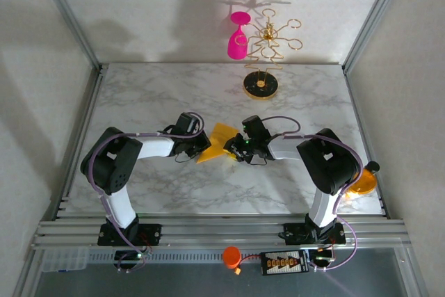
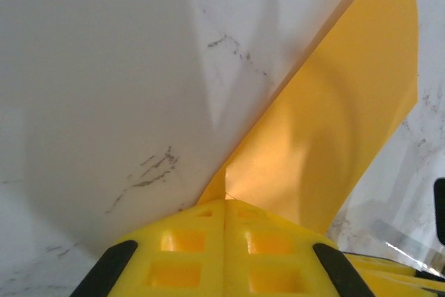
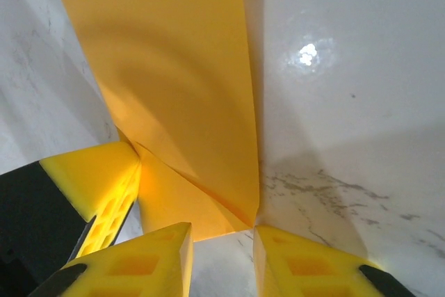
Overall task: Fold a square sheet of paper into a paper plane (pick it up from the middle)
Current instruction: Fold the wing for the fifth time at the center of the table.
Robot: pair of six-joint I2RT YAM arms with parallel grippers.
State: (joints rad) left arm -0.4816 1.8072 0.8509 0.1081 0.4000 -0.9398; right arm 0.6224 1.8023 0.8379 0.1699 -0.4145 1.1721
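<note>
The square sheet of paper [image 1: 217, 142], partly folded and raised off the marble, sits at the middle of the tabletop [image 1: 153, 95] between both claws. The left claw [image 2: 226, 208] is clamped on one corner. The right claw [image 3: 222, 233] stands narrowly apart, with the folded edge just at its tips. The step looks like pinching that crease, so the right claw should close squarely on the fold while the left holds the sheet taut without tearing it. The gold stand [image 1: 261, 83] and pink wine glass [image 1: 238, 41] at the far edge and the orange disc [image 1: 361, 182] at the right edge are well apart and seem no obstacle.

Orange-yellow square sheet of paper [image 1: 215, 145] in middle of marble table [image 1: 139, 88]. Plain, no marks. Small flap folded over at one corner, sharp crease there. Sheet bent in soft curve, partly lifted off table. One corner pinched in left gripper [image 2: 226, 206].
</note>
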